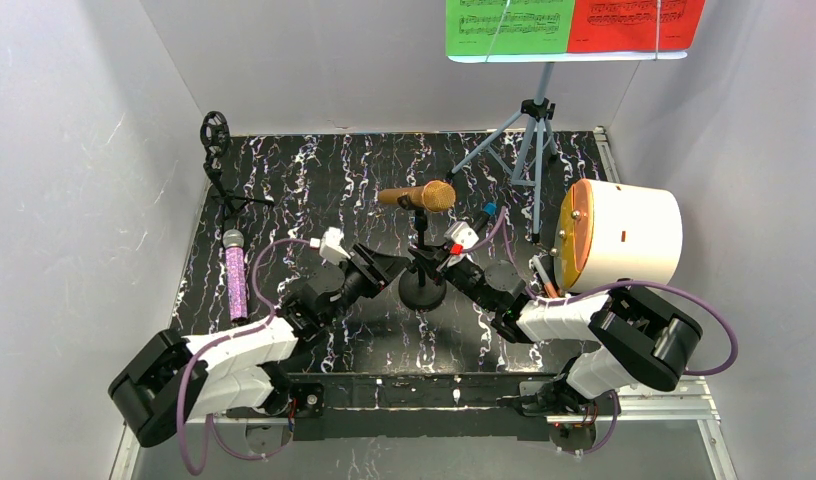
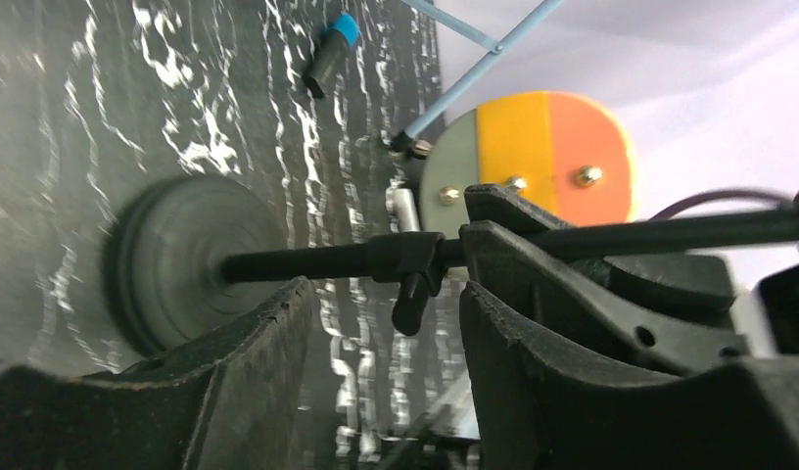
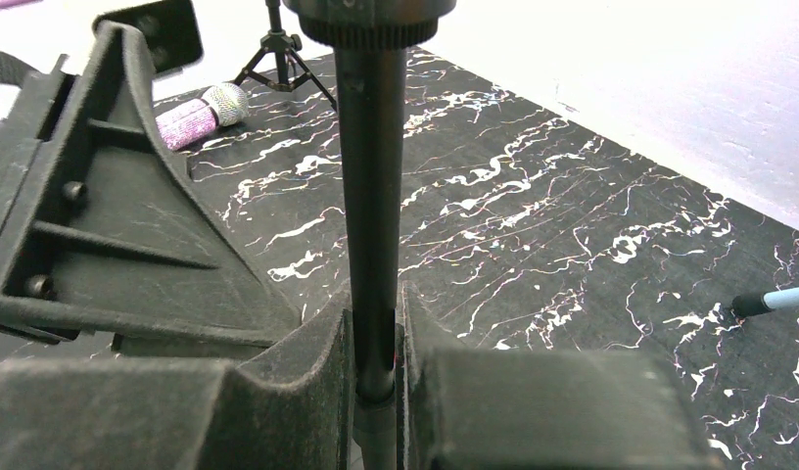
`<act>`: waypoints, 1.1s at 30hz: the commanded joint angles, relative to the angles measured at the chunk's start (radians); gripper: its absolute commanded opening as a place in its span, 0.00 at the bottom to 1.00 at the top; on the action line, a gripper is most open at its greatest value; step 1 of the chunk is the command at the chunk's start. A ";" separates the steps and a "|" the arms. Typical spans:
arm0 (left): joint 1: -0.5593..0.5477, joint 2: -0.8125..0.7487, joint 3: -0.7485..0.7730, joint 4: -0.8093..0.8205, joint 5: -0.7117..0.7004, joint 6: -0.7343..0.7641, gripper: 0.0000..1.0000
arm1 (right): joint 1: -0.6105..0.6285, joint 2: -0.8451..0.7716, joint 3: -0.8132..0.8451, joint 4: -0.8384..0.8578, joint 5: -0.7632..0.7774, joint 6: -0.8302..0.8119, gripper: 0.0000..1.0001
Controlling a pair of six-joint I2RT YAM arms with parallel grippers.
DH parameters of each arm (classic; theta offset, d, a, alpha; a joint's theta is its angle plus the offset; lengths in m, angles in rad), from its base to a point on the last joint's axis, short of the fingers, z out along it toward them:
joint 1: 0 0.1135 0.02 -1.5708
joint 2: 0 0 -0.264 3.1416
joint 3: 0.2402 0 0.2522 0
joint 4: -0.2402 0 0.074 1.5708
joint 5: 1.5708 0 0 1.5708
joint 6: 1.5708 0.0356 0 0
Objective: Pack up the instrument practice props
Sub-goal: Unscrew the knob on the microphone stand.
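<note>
A gold microphone (image 1: 416,196) sits atop a thin black mic mount (image 1: 421,250) with a round base (image 1: 422,292) at mid table. My right gripper (image 1: 442,262) (image 3: 376,343) is shut on the mount's pole (image 3: 371,215). My left gripper (image 1: 389,268) (image 2: 386,323) stands open on the pole's other side, and the pole's clamp knob (image 2: 413,294) hangs between its fingertips, untouched. A purple glitter microphone (image 1: 235,275) (image 3: 202,113) lies flat at the left. A second black mount (image 1: 219,160) stands back left. The pale blue music rack (image 1: 529,130) holds green (image 1: 507,27) and red (image 1: 636,22) score sheets.
A white drum-shaped container (image 1: 624,235) lies on its side at the right, its orange lid (image 1: 574,235) (image 2: 542,157) facing the arms. A small blue-capped piece (image 1: 489,210) (image 2: 332,49) lies near the rack's legs. White walls close in three sides.
</note>
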 commanded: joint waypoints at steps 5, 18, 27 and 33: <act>0.002 -0.100 0.004 -0.003 -0.051 0.831 0.57 | 0.005 0.017 0.043 -0.001 0.006 -0.031 0.01; -0.182 -0.039 -0.082 0.247 0.013 1.734 0.65 | 0.005 0.025 0.048 -0.001 -0.008 -0.026 0.01; -0.238 0.077 -0.099 0.426 -0.051 2.005 0.64 | 0.005 0.022 0.050 -0.007 -0.012 -0.023 0.01; -0.242 0.152 -0.086 0.509 -0.045 2.047 0.58 | 0.005 0.020 0.048 -0.012 -0.009 -0.025 0.01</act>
